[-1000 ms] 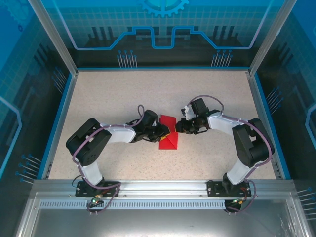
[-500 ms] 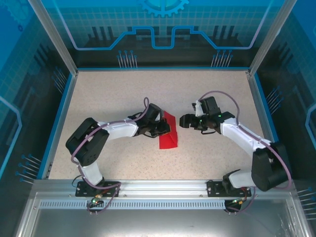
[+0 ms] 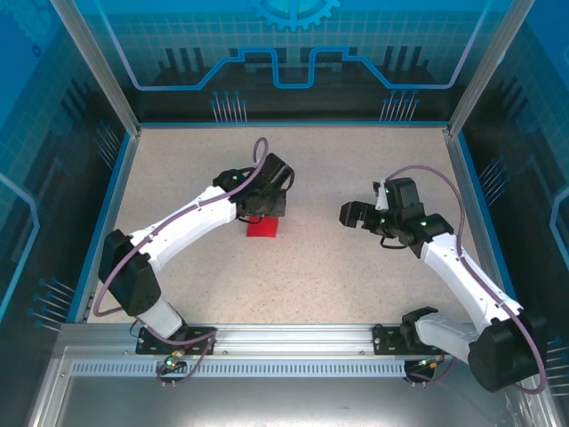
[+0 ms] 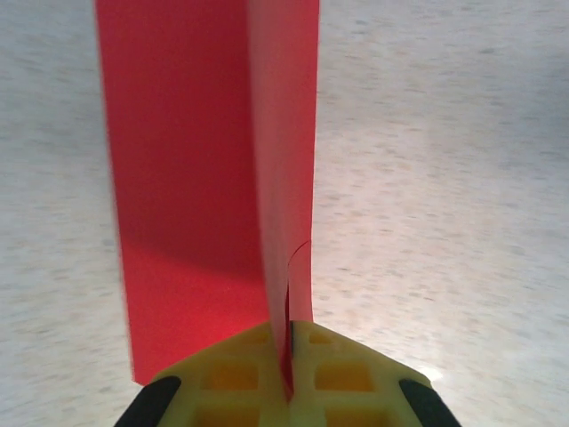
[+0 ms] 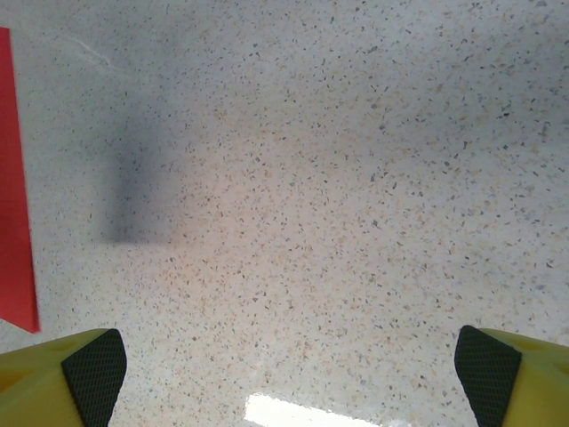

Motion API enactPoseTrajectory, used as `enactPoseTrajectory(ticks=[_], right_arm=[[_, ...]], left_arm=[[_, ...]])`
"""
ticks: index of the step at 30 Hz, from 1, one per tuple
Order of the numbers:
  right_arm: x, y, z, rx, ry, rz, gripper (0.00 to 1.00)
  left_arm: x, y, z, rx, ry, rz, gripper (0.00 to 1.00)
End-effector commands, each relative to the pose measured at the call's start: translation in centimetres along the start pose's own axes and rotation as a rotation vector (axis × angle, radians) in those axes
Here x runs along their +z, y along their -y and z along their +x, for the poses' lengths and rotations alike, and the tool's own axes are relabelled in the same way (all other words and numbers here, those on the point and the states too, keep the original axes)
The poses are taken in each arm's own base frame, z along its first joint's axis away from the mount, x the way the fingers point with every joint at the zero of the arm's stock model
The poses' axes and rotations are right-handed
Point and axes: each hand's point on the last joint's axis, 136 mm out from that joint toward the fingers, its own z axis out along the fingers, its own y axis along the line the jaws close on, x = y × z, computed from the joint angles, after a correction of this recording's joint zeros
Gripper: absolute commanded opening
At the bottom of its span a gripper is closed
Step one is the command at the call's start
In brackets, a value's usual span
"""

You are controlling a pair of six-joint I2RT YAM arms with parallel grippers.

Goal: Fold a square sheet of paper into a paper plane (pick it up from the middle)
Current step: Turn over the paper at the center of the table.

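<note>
Top external view: a second ago both arms were huddled over the red paper at the middle of the tabletop (image 3: pixel 373 169), and that huddle has broken up. The left arm has stretched out long toward 12 o'clock and taken the sheet of paper (image 3: pixel 263 229) with it, so the red now sits just off centre at about 9 o'clock, tucked under the left end effector (image 3: pixel 265 212). The right end effector (image 3: pixel 348 213) has backed away to 3 o'clock, well apart from the paper, and its jaws have spread wide with nothing between them.

From the left wrist, the left end effector (image 4: pixel 289 378) is clamped tight on the sheet of paper (image 4: pixel 196 178). The sheet is folded double, with a broad bright red flap on the left and a narrower layer beside it, both pinched together at the yellow pads.

From the right wrist, the right end effector (image 5: pixel 289 369) stands open over bare speckled surface, a red edge of the sheet of paper (image 5: pixel 12 178) at 9 o'clock.
</note>
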Motion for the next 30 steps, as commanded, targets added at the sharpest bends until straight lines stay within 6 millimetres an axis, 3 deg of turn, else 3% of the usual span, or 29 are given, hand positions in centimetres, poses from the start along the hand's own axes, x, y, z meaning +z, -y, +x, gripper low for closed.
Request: enactPoseTrajectory(ticks=[1,8,14,27,30], right_arm=[[-0.1,1.5,1.4,0.052,-0.038,0.036,0.99],[-0.1,3.1,2.1,0.104,-0.055,0.080,0.99],[-0.3,3.7,2.2,0.120,-0.054,0.094,0.99],[-1.3,5.0,2.0,0.173,-0.020,0.128,0.99],[-1.5,5.0,1.9,0.178,-0.014,0.123,0.99]], left_arm=[[0.5,-4.7,0.5,0.134,-0.003,-0.350,0.00],[4.8,-5.0,1.0,0.193,-0.036,-0.616,0.00],[8.1,-3.9,2.0,0.211,-0.071,-0.701,0.01],[13.6,1.0,5.5,0.161,-0.193,-0.512,0.07],[14.3,2.4,6.1,0.148,-0.223,-0.441,0.13]])
